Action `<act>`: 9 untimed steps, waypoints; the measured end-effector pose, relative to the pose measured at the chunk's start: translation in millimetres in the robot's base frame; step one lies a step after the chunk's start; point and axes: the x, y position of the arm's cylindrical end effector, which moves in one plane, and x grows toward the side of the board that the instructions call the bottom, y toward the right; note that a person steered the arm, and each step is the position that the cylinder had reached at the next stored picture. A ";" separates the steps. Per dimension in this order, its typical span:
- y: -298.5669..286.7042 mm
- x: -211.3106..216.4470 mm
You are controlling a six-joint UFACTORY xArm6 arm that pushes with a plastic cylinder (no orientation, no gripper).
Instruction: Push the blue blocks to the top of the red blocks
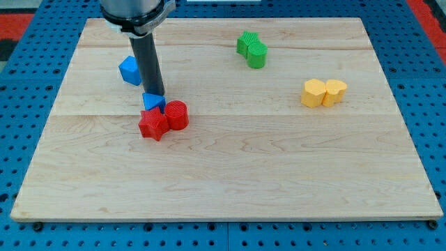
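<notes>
Rod coming down from the view's top, with my tip [157, 94] planted right against the top edge of a small blue triangular-looking block [153, 102], touching it or as near as makes no odds. No gripper here, so nothing open or shut and nothing held, just a plain dark rod pressing on the board. Directly below the tip and that blue block: the red star-shaped block [152, 125] and, just to its right, the red cylinder block [176, 115], the pair touching each other and the small blue one sitting snug on their upper side. Up and to the left of the tip, just beside the rod's shaft: a second blue block, chunky and angular [129, 70], well clear of the reds. Far off to the tip's upper right, two green blocks [251, 49] huddled together; further right, two yellow blocks [323, 92] side by side. All on a pale wooden board [279, 174].
</notes>
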 end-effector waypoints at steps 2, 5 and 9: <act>-58.8 -0.4; -56.3 -74.3; 9.9 -71.6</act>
